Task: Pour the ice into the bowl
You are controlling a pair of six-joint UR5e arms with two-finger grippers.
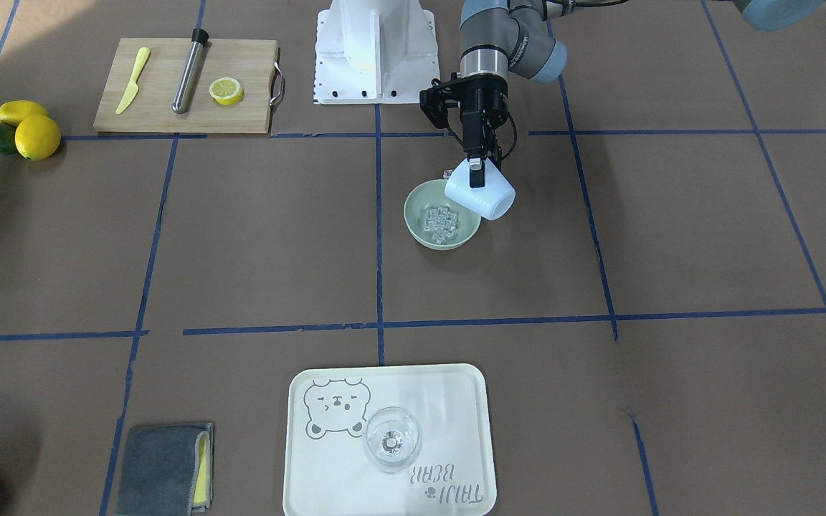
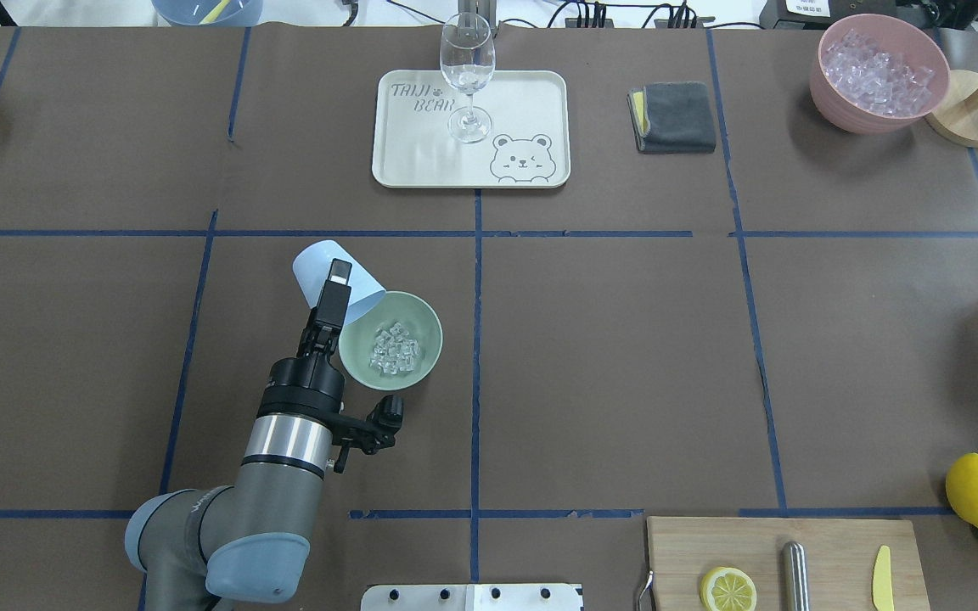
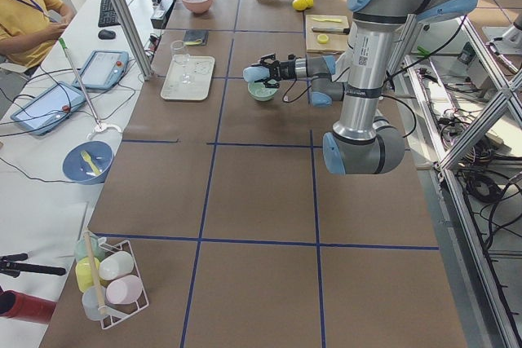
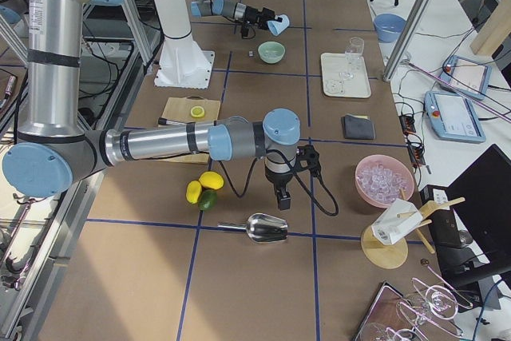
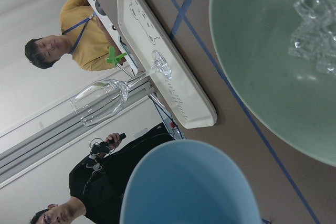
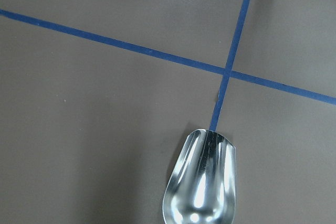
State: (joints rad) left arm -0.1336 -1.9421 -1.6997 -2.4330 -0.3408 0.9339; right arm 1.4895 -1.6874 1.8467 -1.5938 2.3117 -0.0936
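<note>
Brown tabletop: ice in bowl (scoop close-up, right wrist only)

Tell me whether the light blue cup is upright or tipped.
Tipped: the cup lies nearly sideways in the left gripper, mouth over the bowl's rim, the ice already in the bowl.

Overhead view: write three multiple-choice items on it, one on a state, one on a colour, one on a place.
1. The cup in the left hand is: A upright; B tipped toward the bowl; C lying on the table.
2. The cup's colour: A pink; B yellow; C light blue.
3. The glass stands: A on the tray; B in the bowl; C on the cutting board.
B: its mouth leans over the bowl's rim, ice inside the bowl. C: its wall shows pale blue. A: its foot rests on the tray.
</note>
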